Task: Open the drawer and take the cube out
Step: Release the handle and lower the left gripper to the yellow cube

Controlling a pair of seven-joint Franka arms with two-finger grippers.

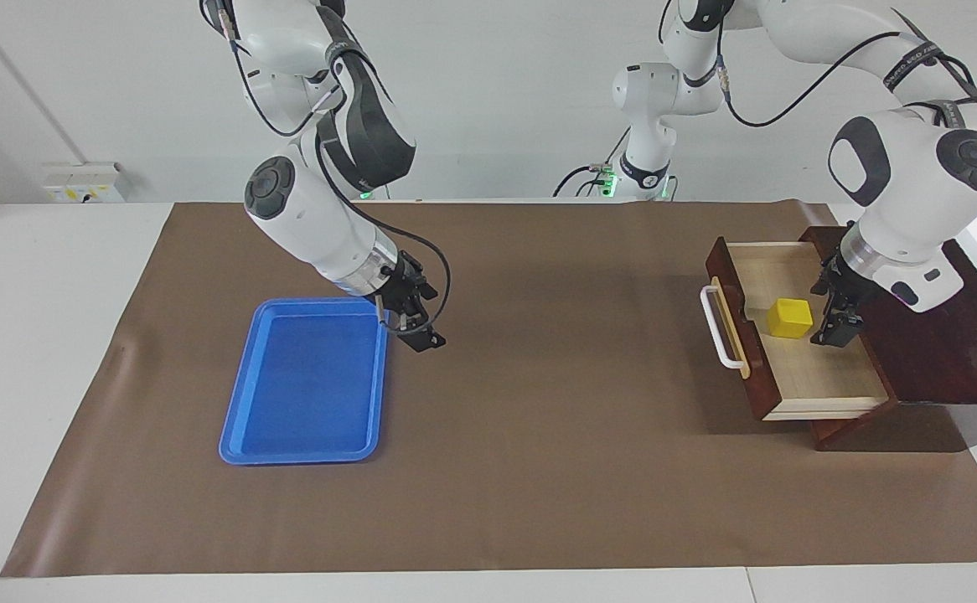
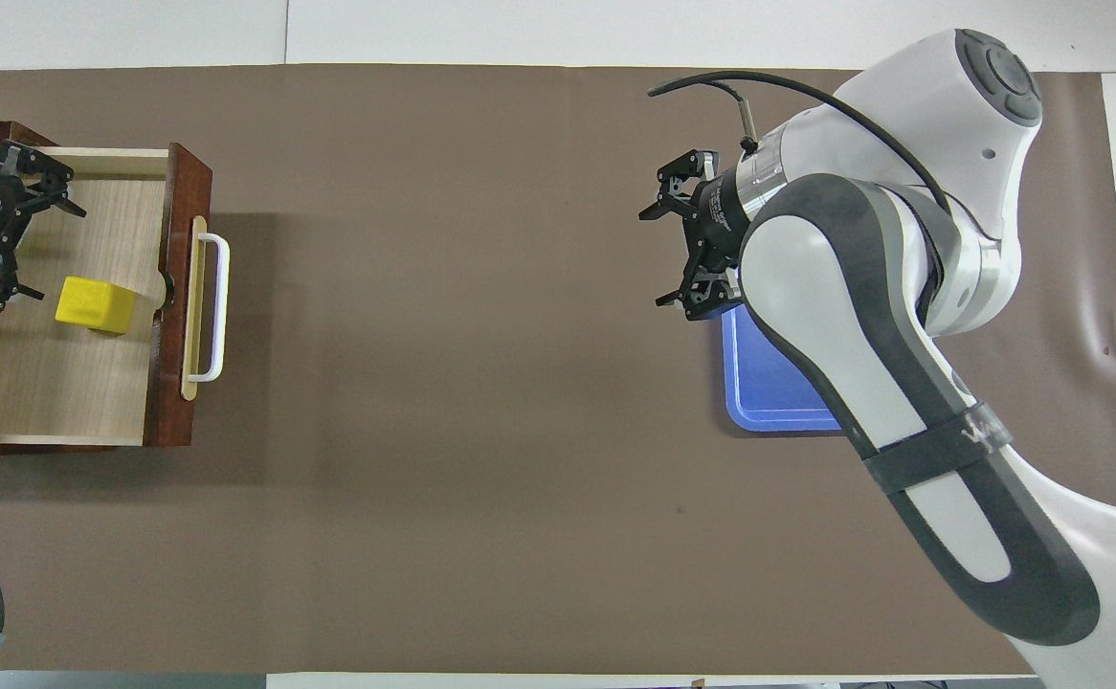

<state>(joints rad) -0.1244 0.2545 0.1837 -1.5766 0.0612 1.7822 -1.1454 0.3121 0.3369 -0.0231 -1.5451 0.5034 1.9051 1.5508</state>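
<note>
Drawer [image 1: 798, 368] stands open at the facing view's right, cube [image 1: 790, 318] inside. Left gripper [image 1: 839, 322], fingers wide, hangs beside it: centre over the cube, then descend. Right gripper [image 1: 411, 322] waits, fingers wide, by the blue tray [image 1: 304, 381].

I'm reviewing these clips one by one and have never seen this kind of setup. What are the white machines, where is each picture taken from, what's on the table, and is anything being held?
They are two robot arms, each ending in a two-finger gripper. One picture faces the robots from across the table; the other looks steeply down from above their own end, so the sides swap between them.

On the brown mat stands a dark wooden cabinet at the left arm's end, its drawer pulled open with a white handle in front. A yellow cube lies inside. A blue tray lies at the right arm's end.

The left gripper is open over the drawer, beside the cube, not gripping it. The right gripper waits open beside the tray's corner. Nothing is held.
</note>
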